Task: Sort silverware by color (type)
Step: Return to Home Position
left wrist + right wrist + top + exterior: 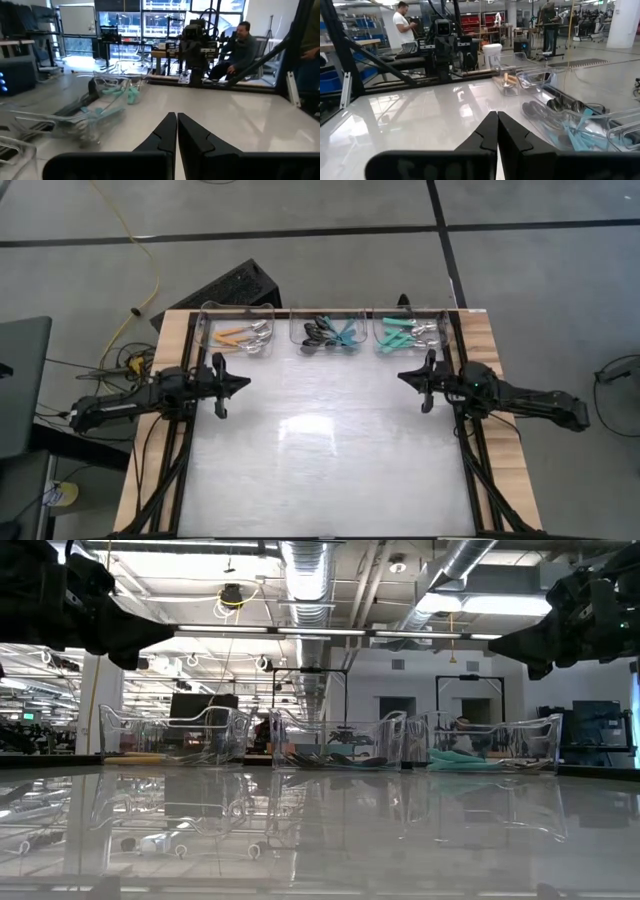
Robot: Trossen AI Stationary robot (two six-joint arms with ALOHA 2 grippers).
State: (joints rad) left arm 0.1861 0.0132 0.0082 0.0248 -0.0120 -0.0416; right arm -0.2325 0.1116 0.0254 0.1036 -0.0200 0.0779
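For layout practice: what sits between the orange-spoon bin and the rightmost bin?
High view: the middle clear bin, holding black-bowled spoons with teal handles.

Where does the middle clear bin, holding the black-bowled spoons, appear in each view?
High view: middle bin, centre of the far-edge row, holding black-bowled spoons.
Low view: the bin stands centre, between its neighbours.
Left wrist view: the bin sits left, past the shut left claw; seemingly second of three.
Right wrist view: the bin sits right, past the shut right claw.
Shared landmark: the glossy table.
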